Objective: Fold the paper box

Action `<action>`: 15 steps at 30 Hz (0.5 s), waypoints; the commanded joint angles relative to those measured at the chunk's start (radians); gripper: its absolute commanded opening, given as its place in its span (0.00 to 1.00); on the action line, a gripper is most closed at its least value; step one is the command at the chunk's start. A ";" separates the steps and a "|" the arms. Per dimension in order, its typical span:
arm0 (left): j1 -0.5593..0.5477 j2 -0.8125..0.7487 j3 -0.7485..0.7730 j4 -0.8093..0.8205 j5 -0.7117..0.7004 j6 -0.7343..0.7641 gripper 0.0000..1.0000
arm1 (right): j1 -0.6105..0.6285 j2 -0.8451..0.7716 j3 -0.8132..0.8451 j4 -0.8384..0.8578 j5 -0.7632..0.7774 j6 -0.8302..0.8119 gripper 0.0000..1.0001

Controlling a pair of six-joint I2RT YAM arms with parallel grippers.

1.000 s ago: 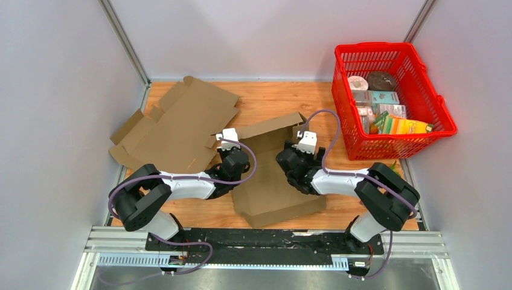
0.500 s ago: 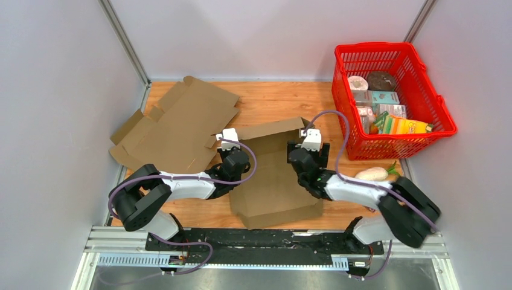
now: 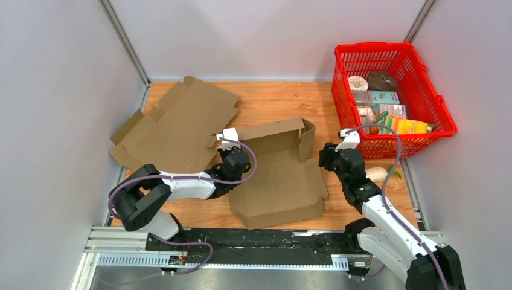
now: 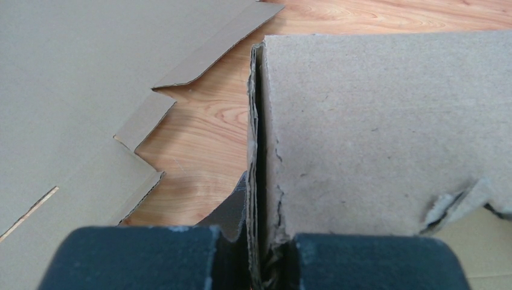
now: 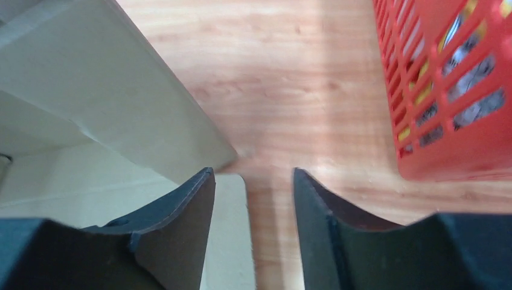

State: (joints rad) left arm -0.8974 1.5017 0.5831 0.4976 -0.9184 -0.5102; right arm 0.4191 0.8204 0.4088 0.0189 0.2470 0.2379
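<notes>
While left hand [image 4: 256, 257] tight on paper box [image 3: 278, 175], right hand [image 5: 253, 181] part-open, empty.

The half-raised brown paper box [image 3: 278, 181] is matt corrugated cardboard, and its cut edge shows fibrous and ragged in the left wrist view. The flat brown cardboard sheet [image 3: 175, 124] looks equally dull and smooth-faced. The orange-brown wooden table [image 3: 272, 99] shows clear grain under a faint sheen. The red lattice basket [image 3: 422, 145] is glossy plastic. The dark fingers [image 5: 181, 241] of the right gripper [image 5: 253, 175] look matt.
</notes>
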 commanded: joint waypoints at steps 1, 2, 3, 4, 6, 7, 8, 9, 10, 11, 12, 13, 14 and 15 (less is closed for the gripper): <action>-0.005 0.015 0.026 -0.019 0.023 0.007 0.00 | -0.069 0.025 -0.034 0.140 -0.228 -0.083 0.55; -0.006 0.017 0.027 -0.016 0.033 0.010 0.00 | -0.069 0.048 -0.006 0.138 -0.279 -0.081 0.60; -0.006 0.023 0.030 -0.014 0.038 0.012 0.00 | -0.069 0.074 0.011 0.128 -0.310 -0.087 0.68; -0.005 0.025 0.032 -0.013 0.042 0.010 0.00 | -0.068 0.127 0.022 0.150 -0.346 -0.107 0.72; -0.006 0.022 0.031 -0.016 0.049 0.010 0.00 | -0.068 0.167 0.010 0.209 -0.409 -0.112 0.75; -0.006 0.017 0.026 -0.013 0.050 0.012 0.00 | -0.066 0.201 -0.002 0.304 -0.423 -0.126 0.76; -0.006 0.015 0.023 -0.013 0.044 0.012 0.00 | -0.062 0.227 -0.010 0.353 -0.422 -0.133 0.77; -0.006 0.009 0.020 -0.010 0.043 0.013 0.00 | -0.062 0.261 0.017 0.384 -0.413 -0.137 0.77; -0.005 0.006 0.018 -0.008 0.041 0.019 0.00 | -0.062 0.328 0.045 0.382 -0.410 -0.155 0.76; -0.006 0.006 0.017 -0.007 0.042 0.021 0.00 | -0.053 0.357 0.068 0.381 -0.422 -0.172 0.74; -0.005 0.003 0.015 -0.010 0.041 0.022 0.00 | -0.039 0.379 0.091 0.388 -0.410 -0.198 0.73; -0.006 0.005 0.014 -0.008 0.039 0.019 0.00 | -0.030 0.405 0.091 0.427 -0.402 -0.224 0.71; -0.006 0.003 0.012 -0.005 0.041 0.021 0.00 | -0.016 0.413 0.090 0.455 -0.411 -0.267 0.66; -0.005 0.006 0.015 0.001 0.041 0.025 0.00 | -0.013 0.419 0.088 0.478 -0.414 -0.284 0.61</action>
State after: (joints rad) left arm -0.8970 1.5082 0.5922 0.4976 -0.9043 -0.4877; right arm 0.3733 1.2079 0.4469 0.3065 -0.1249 0.0811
